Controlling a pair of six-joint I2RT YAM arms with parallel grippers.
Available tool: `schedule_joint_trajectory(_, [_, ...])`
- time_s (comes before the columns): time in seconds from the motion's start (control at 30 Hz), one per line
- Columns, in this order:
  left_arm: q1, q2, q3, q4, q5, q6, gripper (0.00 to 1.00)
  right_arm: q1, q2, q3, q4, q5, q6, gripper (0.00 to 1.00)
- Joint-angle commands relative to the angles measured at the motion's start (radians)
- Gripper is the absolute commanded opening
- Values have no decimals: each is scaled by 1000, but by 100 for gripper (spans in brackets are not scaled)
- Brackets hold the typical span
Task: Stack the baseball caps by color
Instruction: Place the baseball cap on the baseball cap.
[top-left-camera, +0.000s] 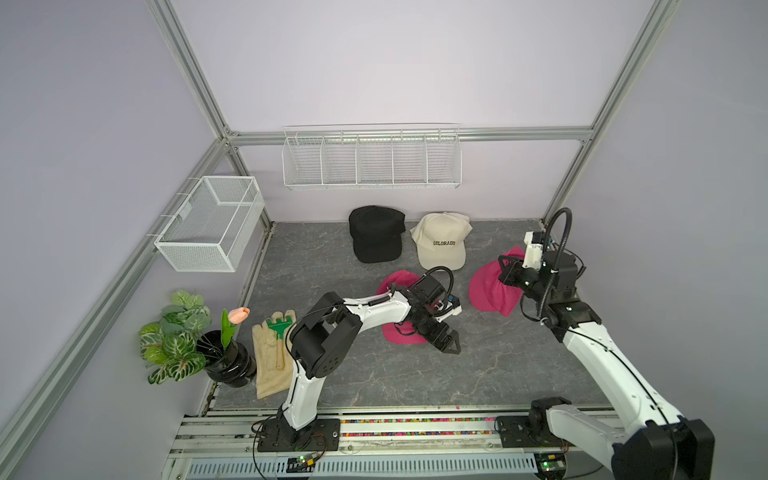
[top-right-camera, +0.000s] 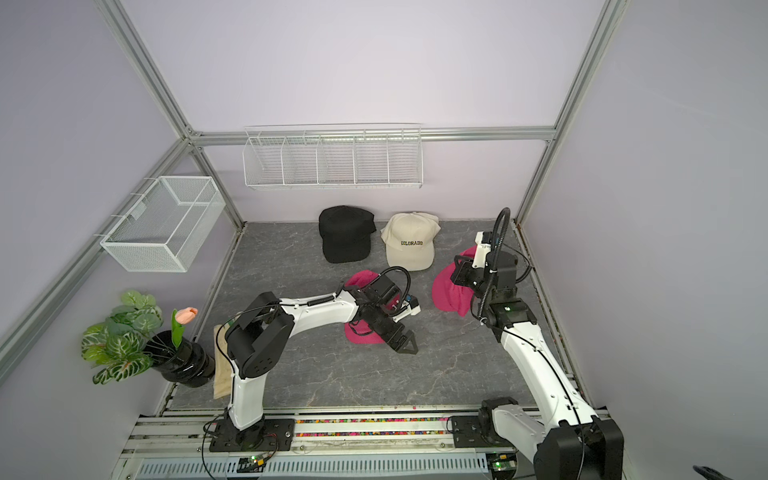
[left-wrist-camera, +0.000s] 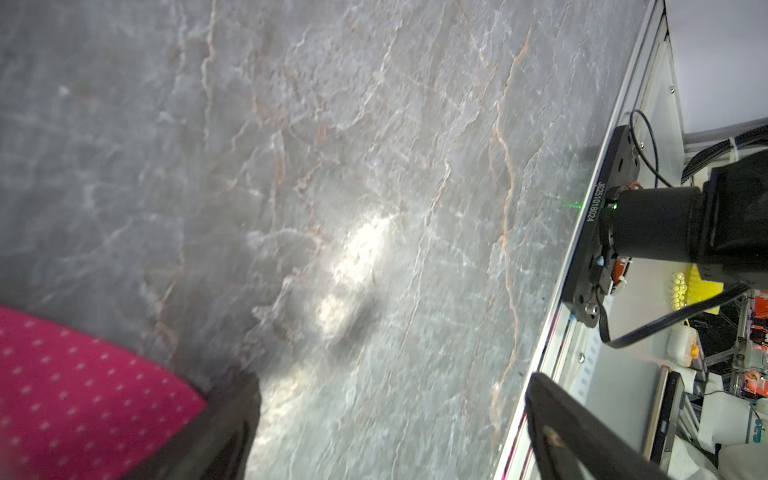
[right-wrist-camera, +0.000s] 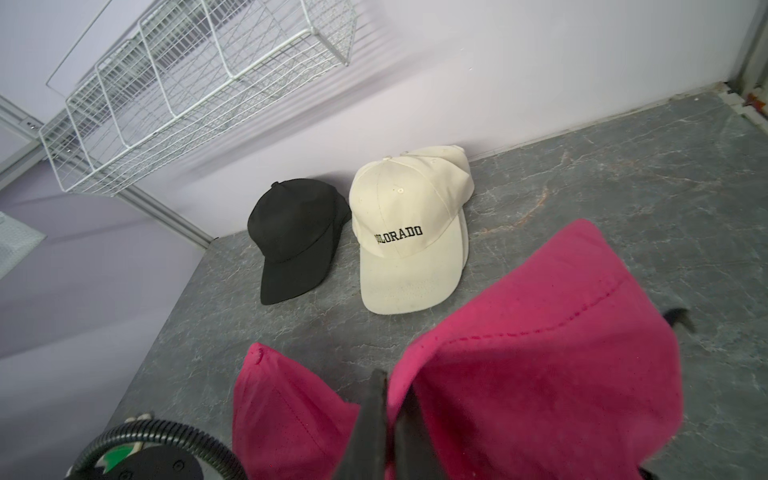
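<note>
L gripper (top-left-camera: 448, 344): jaws wide apart, nothing btwn them, low over mid table (top-left-camera: 353, 374), just off the front rim of a pink cap (top-left-camera: 395, 284) lying there. R gripper (top-left-camera: 505, 268): jaws together, clamped on fabric of 2nd pink cap (top-left-camera: 490, 291) near table's right edge; can't tell if it's lifted clear. Black cap (top-left-camera: 376, 235) & cream COLORADO cap (top-left-camera: 440, 245) side by side at back edge, mid; cream one sits nested on another cream cap (right-wrist-camera: 461, 166).
</note>
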Motion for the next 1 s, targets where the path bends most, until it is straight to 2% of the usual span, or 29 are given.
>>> schedule_joint_trajectory(0.0, [8,-107,-27,-23,37,65,100,18,42,78,-47,-104,-86,6])
schedule_joint_trajectory(0.2, [34,-230,-66,14,71,59,99,138,101,151,-98,-75,-230,7])
schedule_joint_trajectory(0.3, [102,-338,-139,84,88,23,100,203,128,216,-178,-161,-398,7])
schedule_joint_trajectory(0.37, [175,-427,-215,180,56,-52,100,239,143,263,-249,-217,-501,6])
schedule_joint_trajectory(0.4, [217,-481,-262,243,-17,-112,100,251,150,286,-287,-267,-556,7])
schedule_joint_trajectory(0.47, [290,-571,-328,294,-265,-221,100,265,160,327,-358,-385,-645,6])
schedule_joint_trajectory(0.53, [348,-647,-371,256,-588,-381,100,284,178,377,-426,-502,-718,7])
schedule_joint_trajectory(0.57, [374,-680,-399,249,-699,-438,100,293,189,398,-454,-554,-750,6])
schedule_joint_trajectory(0.6, [396,-711,-421,248,-761,-478,100,302,203,416,-484,-595,-787,6])
schedule_joint_trajectory(0.7, [477,-786,-515,291,-842,-564,100,327,272,482,-605,-693,-931,7])
schedule_joint_trajectory(0.8, [551,-824,-573,305,-835,-616,100,331,390,580,-781,-768,-1146,7])
schedule_joint_trajectory(0.87, [576,-837,-585,293,-837,-621,100,336,512,723,-1014,-797,-1318,7])
schedule_joint_trajectory(0.97, [585,-842,-586,282,-842,-612,100,348,688,926,-1276,-788,-1487,12])
